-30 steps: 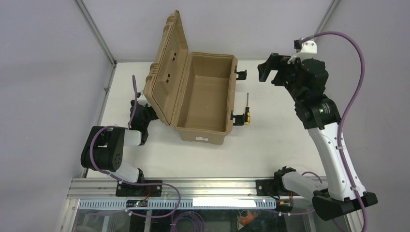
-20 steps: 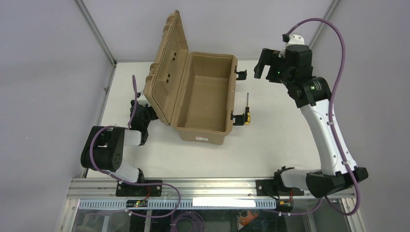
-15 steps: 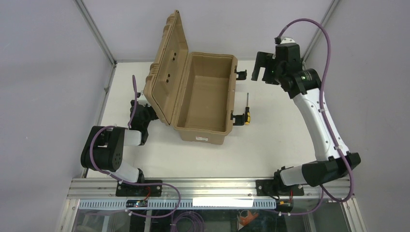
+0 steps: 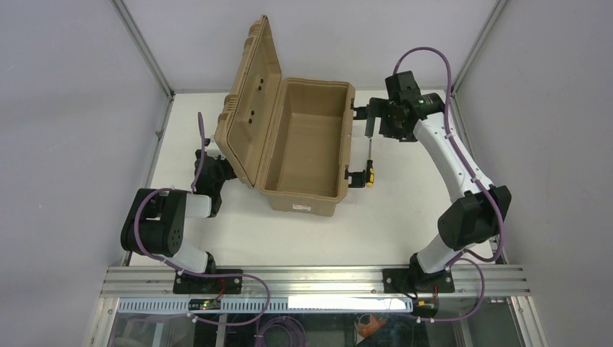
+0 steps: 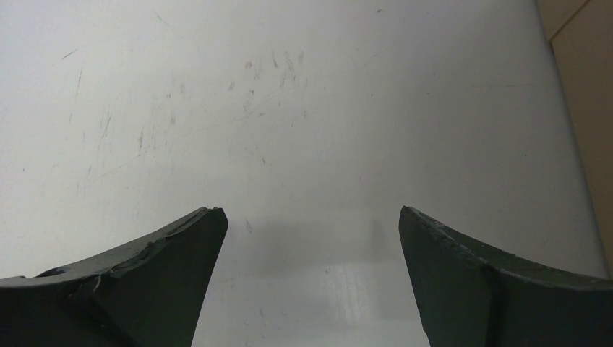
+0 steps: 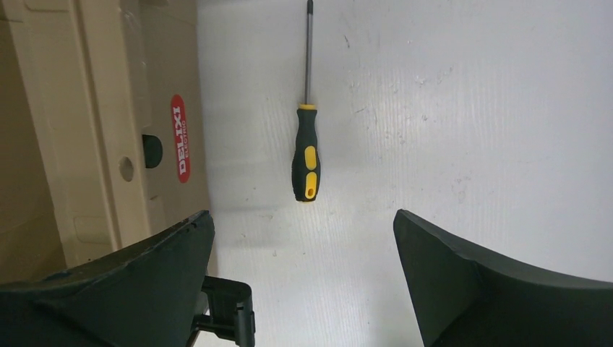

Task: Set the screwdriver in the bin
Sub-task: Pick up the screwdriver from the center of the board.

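Observation:
The screwdriver (image 4: 369, 172) lies on the white table just right of the bin (image 4: 311, 189), handle toward the near side. The bin is a tan case with its ribbed lid standing open on the left. My right gripper (image 4: 372, 121) is open and empty, held above the table by the bin's right wall. In the right wrist view the screwdriver (image 6: 306, 153) lies ahead of my open right gripper (image 6: 301, 217), with the bin wall (image 6: 101, 123) to its left. My left gripper (image 4: 209, 170) sits low behind the lid; the left wrist view shows it open (image 5: 311, 211) over bare table.
Black latches (image 4: 359, 110) stick out from the bin's right wall; one latch (image 6: 225, 312) shows by my right gripper's left finger. A tan edge of the bin (image 5: 587, 108) is at the right of the left wrist view. Frame posts and grey walls surround the table.
My right arm has swung left and down from the far right toward the bin's right side, just short of the screwdriver. The left arm, the bin and the screwdriver have not moved.

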`<state>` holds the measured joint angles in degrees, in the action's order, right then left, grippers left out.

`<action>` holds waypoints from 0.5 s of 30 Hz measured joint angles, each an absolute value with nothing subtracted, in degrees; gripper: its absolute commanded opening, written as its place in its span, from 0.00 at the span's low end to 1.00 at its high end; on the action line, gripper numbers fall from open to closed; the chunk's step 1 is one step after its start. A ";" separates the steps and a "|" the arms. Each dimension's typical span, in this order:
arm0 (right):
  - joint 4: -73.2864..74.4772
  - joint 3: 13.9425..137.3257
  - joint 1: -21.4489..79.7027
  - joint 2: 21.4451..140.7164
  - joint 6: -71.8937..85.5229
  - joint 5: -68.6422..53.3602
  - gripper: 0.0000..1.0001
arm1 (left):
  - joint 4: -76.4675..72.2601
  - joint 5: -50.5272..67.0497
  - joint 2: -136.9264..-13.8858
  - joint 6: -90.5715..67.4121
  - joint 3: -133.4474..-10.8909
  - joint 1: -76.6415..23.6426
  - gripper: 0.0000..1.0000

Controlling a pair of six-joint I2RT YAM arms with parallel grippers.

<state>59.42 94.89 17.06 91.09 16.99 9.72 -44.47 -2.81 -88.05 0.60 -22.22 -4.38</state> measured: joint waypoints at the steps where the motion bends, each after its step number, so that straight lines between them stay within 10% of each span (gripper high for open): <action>1: 59.51 94.39 17.06 91.53 17.12 9.61 0.99 | -44.47 -2.81 -88.05 0.60 -22.22 -4.38 0.99; 15: 56.62 85.80 17.06 98.63 20.12 5.65 0.95 | -44.47 -2.81 -88.05 0.60 -22.22 -4.38 0.99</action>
<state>56.62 85.80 17.06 98.63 20.12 5.65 -44.47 -2.81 -88.05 0.60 -22.22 -4.38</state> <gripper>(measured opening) 0.957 0.992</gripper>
